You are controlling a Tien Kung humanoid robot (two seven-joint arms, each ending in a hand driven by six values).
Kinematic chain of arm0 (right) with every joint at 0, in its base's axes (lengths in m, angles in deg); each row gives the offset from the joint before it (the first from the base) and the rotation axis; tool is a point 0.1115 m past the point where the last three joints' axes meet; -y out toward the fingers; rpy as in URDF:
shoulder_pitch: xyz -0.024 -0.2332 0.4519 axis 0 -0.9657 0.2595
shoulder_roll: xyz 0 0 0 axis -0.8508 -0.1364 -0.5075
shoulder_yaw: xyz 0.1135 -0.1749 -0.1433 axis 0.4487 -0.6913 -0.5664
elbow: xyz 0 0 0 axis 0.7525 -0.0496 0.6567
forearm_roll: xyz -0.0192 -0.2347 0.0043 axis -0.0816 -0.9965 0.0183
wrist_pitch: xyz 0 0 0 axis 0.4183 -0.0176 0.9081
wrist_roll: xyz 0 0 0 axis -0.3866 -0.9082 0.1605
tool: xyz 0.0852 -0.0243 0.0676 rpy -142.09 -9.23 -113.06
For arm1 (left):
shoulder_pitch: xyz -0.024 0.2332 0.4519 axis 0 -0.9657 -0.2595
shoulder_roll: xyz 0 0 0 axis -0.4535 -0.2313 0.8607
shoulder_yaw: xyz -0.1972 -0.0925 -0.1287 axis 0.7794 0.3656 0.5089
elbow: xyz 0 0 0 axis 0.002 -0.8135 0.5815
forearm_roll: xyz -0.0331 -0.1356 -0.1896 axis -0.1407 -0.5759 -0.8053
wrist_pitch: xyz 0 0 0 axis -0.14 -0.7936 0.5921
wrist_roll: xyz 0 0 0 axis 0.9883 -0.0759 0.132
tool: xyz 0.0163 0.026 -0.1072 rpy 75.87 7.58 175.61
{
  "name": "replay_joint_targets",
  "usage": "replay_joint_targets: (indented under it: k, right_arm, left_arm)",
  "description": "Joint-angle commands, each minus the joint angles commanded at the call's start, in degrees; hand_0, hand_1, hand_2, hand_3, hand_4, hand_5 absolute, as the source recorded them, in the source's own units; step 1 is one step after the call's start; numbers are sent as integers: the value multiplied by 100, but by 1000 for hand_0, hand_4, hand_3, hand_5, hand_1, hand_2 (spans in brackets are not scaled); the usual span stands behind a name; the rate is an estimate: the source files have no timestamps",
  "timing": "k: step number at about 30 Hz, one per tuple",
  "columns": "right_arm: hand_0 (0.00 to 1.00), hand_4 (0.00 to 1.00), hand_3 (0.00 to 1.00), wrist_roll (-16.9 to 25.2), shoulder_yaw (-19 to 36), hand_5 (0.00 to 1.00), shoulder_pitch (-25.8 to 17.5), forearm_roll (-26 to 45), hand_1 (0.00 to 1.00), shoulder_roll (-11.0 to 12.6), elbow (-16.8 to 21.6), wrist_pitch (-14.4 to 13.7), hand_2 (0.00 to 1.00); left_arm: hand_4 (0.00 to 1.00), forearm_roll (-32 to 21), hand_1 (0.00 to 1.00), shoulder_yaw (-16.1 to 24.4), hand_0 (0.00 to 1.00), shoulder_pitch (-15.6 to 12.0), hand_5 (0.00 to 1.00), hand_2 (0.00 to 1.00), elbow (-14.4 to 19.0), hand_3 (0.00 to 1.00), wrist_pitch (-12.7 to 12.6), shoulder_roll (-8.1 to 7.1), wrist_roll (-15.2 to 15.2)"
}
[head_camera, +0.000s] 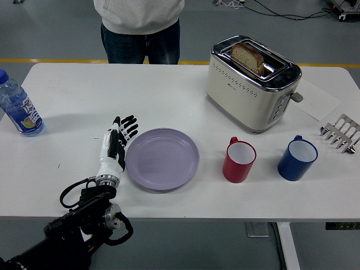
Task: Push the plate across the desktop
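Observation:
A lilac plate (pixel 162 158) lies flat on the white table (pixel 79 95), left of centre. My left hand (pixel 115 143) stands on edge just left of the plate, fingers straight and spread, palm facing the plate's left rim. It looks to be at the rim or a hair off it; it holds nothing. The black left arm runs down to the lower left corner. My right arm does not show.
A red mug (pixel 239 161) stands just right of the plate, a blue mug (pixel 297 158) beyond it. A toaster (pixel 251 82) with bread is at the back right, a metal rack (pixel 341 132) at the right edge, a water bottle (pixel 18 106) at far left. A person (pixel 140 25) stands behind the table.

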Motion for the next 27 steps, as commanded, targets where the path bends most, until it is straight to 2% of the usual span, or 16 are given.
replay_joint_targets:
  k: [6,10,13,14,16,17,22,27]
  right_arm:
    - [708,524,625,7,-14,245,20,39,716,16,0,-7,717]
    - [708,524,625,22,-43,245,25,103,716,34,0,-14,717]
    - [707,524,625,26,-13,245,27,78,716,41,0,-15,717]
    - [707,524,625,26,-10,245,28,75,716,42,0,-15,717]
    - [707,524,625,41,-26,245,18,126,716,61,0,-30,717]
    - [708,523,625,45,-22,244,15,128,716,64,0,-35,717]
    - [708,523,625,46,1,244,17,107,716,66,0,-44,717]
    - [707,523,625,54,2,244,22,127,712,75,0,-60,716]
  left_arm:
    - [486,384,722,225,712,-14,998,722,131,651,-277,-37,0]
    - [486,673,722,557,712,-56,998,722,342,651,-393,-276,0]
    - [489,1011,701,840,695,-122,998,711,607,650,-363,-523,0]
    - [489,1054,701,868,695,-129,998,711,638,650,-362,-549,0]
    - [489,1274,701,1054,695,-147,998,711,741,650,-206,-709,-38]
    - [492,1379,694,1137,702,-148,998,691,753,629,-57,-753,-73]
    - [492,1533,694,1467,702,-223,998,691,800,629,297,-905,-474]
    - [490,1584,689,1645,692,-459,998,680,1043,619,521,-1132,-740]
